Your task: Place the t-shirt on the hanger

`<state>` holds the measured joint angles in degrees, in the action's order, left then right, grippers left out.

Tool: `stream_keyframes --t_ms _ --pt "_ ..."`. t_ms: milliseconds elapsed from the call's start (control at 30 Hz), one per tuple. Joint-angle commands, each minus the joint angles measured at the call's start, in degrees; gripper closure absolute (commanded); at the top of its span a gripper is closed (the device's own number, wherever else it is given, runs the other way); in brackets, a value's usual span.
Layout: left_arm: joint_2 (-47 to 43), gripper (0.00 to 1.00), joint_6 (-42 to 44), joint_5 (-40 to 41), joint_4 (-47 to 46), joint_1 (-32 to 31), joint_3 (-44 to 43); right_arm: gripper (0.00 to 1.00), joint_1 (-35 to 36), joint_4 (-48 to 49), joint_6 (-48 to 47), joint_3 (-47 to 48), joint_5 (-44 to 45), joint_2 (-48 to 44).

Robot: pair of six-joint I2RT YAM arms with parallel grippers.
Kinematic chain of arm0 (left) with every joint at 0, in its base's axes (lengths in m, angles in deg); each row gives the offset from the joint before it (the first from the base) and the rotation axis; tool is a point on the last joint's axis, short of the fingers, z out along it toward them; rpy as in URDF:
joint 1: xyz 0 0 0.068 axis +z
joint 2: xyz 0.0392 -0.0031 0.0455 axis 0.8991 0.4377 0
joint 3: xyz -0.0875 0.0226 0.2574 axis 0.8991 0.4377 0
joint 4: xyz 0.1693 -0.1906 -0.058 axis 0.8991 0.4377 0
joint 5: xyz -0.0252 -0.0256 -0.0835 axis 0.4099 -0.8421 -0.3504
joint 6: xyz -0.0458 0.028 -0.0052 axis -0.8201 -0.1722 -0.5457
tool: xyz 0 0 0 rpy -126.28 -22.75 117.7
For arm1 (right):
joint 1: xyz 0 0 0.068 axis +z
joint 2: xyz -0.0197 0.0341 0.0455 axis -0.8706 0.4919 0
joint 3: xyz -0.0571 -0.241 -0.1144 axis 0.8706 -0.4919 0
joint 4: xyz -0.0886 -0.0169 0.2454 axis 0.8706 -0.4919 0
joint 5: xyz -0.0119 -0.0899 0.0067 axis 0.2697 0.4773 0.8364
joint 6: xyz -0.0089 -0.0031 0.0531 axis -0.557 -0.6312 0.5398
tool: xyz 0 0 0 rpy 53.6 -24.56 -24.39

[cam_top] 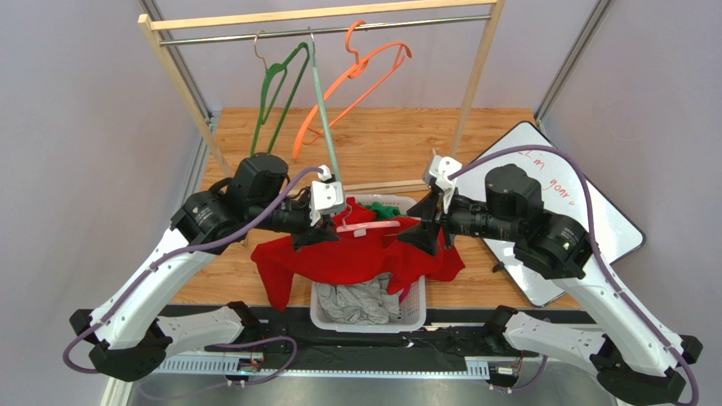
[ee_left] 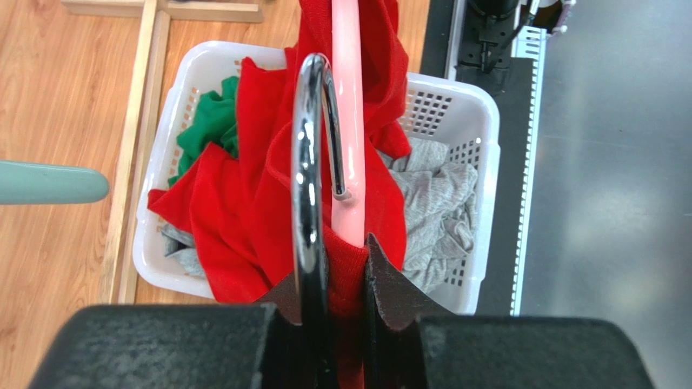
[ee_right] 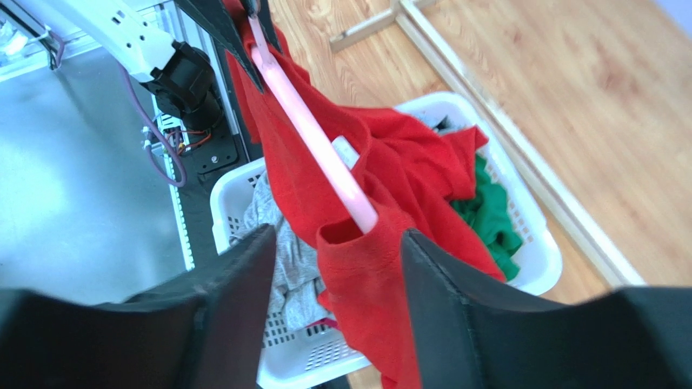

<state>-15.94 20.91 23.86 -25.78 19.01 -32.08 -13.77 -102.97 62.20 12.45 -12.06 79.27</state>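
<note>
The red t-shirt hangs between my two grippers over the white basket. Only one end of the pale pink hanger is inside it. My left gripper is shut on the hanger's pink arm through the shirt's cloth; the other arm runs away from it. In the right wrist view the pink arm's free tip lies at the opening of a fold of the t-shirt. My right gripper is open, its jaws standing on either side of that fold.
The basket holds a grey garment and a small green garment. A wooden rack at the back carries a green hanger, an orange hanger and a mint-green one. A whiteboard lies at right.
</note>
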Motion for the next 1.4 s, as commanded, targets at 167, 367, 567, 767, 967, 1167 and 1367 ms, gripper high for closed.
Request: stream_keyframes --t_ms 167,367,567,767,967,1167,1367 --pt "-0.15 1.0 1.71 -4.74 -3.0 -0.67 -3.15 0.11 1.22 -2.51 -10.64 7.73 -4.0 6.25" --pt "0.73 1.0 2.15 -5.62 -1.78 -1.19 -4.46 0.2 4.03 -7.16 -19.25 13.26 -6.8 12.5" --pt "1.35 1.0 2.59 -6.85 -0.19 -1.63 -5.08 0.35 7.64 -11.22 -24.71 16.26 -8.74 16.29" --pt "1.17 1.0 1.98 -5.89 0.16 -1.99 -4.47 0.94 8.34 -11.83 -23.48 17.58 -6.55 19.37" --pt "0.12 1.0 0.66 -5.44 0.6 -1.9 -3.42 1.0 8.34 -13.59 -21.55 15.56 -5.84 19.02" --pt "-0.68 1.0 -0.05 -5.88 0.16 -1.99 -2.53 0.47 8.26 -12.36 -17.77 14.68 -6.54 19.37" --pt "-1.46 1.0 0.3 -5.37 1.13 -1.9 -1.48 1.0 8.26 -11.48 -16.19 14.06 -5.93 18.49"
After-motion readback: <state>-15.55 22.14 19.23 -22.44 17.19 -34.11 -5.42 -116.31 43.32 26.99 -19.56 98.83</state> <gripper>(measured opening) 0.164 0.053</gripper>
